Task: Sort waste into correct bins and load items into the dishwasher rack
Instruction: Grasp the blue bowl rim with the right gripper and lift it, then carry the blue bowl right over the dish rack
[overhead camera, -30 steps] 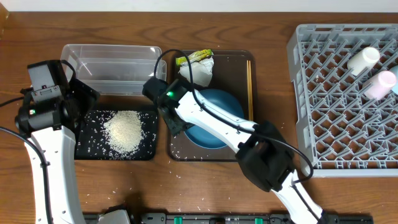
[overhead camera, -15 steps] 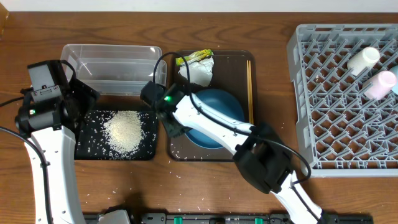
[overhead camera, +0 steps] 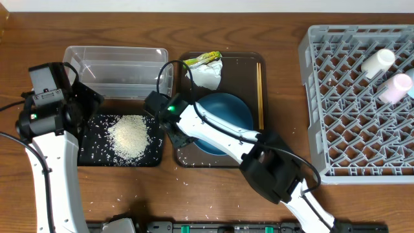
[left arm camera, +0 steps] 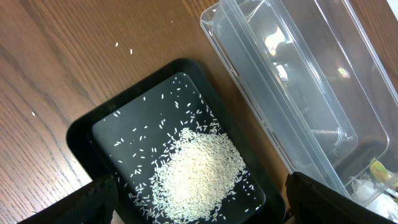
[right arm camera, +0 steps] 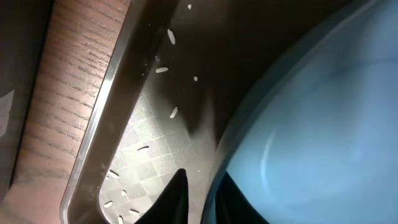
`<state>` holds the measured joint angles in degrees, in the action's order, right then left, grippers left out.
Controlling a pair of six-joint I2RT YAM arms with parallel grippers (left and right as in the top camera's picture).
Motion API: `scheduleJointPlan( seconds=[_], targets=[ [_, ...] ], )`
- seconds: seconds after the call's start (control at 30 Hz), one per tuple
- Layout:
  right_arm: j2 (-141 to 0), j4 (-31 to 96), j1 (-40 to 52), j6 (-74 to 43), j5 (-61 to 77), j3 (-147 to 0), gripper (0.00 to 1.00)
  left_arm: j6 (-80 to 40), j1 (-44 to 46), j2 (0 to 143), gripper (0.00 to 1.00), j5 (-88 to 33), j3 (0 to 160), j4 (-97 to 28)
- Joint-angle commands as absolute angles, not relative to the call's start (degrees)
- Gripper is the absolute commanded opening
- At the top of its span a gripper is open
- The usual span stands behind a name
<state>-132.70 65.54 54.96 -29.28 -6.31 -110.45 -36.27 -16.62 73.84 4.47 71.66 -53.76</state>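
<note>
Pinches the near-left rim of the large dark-blue bowl (overhead camera: 228, 111) with the right claw (right arm camera: 202, 186), one finger inside the wall, the other outside, low over the floor of the brown rectangular serving tray (overhead camera: 244, 70). Looks clamped on that rim, likely the only purchase on so wide a bowl.

Finds the bowl in the brown tray near the counter's middle, not yet in the large square grey plastic crate with lattice bottom (overhead camera: 343, 116) at the right edge. Shows a white cup (overhead camera: 377, 61) and a small pink cup (overhead camera: 396, 87) already lying in the crate toward the far right corner.

Leaves a crumpled white tissue (overhead camera: 208, 74) and a small yellow-green snack wrapper (overhead camera: 202, 59) touching at the tray's far end, and a pair of wooden chopsticks (overhead camera: 260, 90) along its right side, probably waiting on removal of the crowding bowl.

Shows loose white rice grains (overhead camera: 129, 134) heaped in the shallow black rectangular tray (left arm camera: 84, 124) toward the counter's left edge, with strays on the brown tray and counter.

Places the clear rectangular plastic tub (overhead camera: 116, 71) just beyond the black tray, with nothing plainly in it, presumably for tissue and wrapper.

Hangs the left claw (left arm camera: 199, 186) above the rice, fingers spread wide, gripping nothing, apart from the other arm.
</note>
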Motion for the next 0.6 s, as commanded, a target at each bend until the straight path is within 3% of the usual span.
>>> scheduleJointPlan(
  seconds=[0.0,0.07,0.33,0.57],
  targets=[
    [-131.26,65.60,54.92,-28.29,-7.53,-110.89,0.10,-37.19,-16.86,73.82,0.89,4.56,72.23,-53.93],
    [-130.50,65.63,54.63,-27.73,-7.49,-111.18,0.01,-37.17,-16.86,73.82,0.89,4.56,72.23,-53.93],
    [-124.68,67.48,51.24,-24.69,-7.49,-113.27,0.01,-37.17,-16.86,73.82,0.89,4.56,72.23,-53.95],
    [-112.64,68.12,40.71,-19.79,-7.03,-114.04,0.01,-37.19,-16.86,73.82,0.89,4.56,72.23,-53.93]
  ],
)
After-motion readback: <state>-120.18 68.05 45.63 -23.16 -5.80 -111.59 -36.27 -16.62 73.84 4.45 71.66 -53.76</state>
